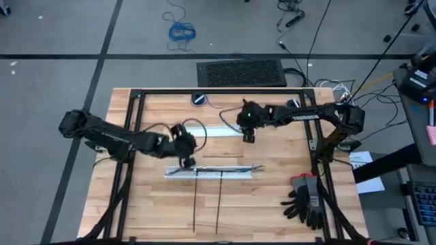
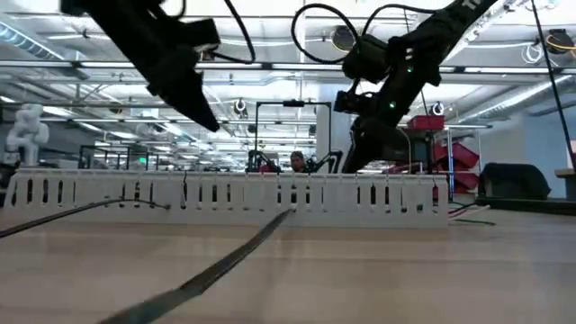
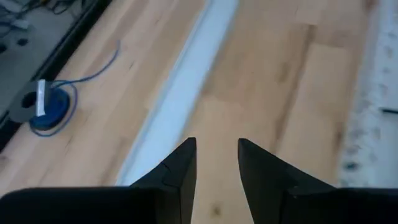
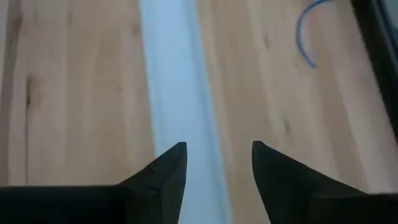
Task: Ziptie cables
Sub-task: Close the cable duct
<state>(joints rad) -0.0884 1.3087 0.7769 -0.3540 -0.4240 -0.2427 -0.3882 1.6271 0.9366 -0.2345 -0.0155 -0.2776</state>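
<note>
Gloves lie off right; both claws spread (empty) over white strips.

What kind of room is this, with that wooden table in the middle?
Most likely a robotics lab or workshop in a big open hall. Two dark robot arms work over a wooden table, loose cords trail across the grey floor, and the low view shows long ceiling lights and more equipment beyond.

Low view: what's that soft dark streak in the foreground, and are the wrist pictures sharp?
Low view: the streak is a ziptie too near the lens, out of focus; the white slotted strip behind is sharper. Left wrist view: the table's right side is smeared. Right wrist view: the pale strip looks soft.
</note>
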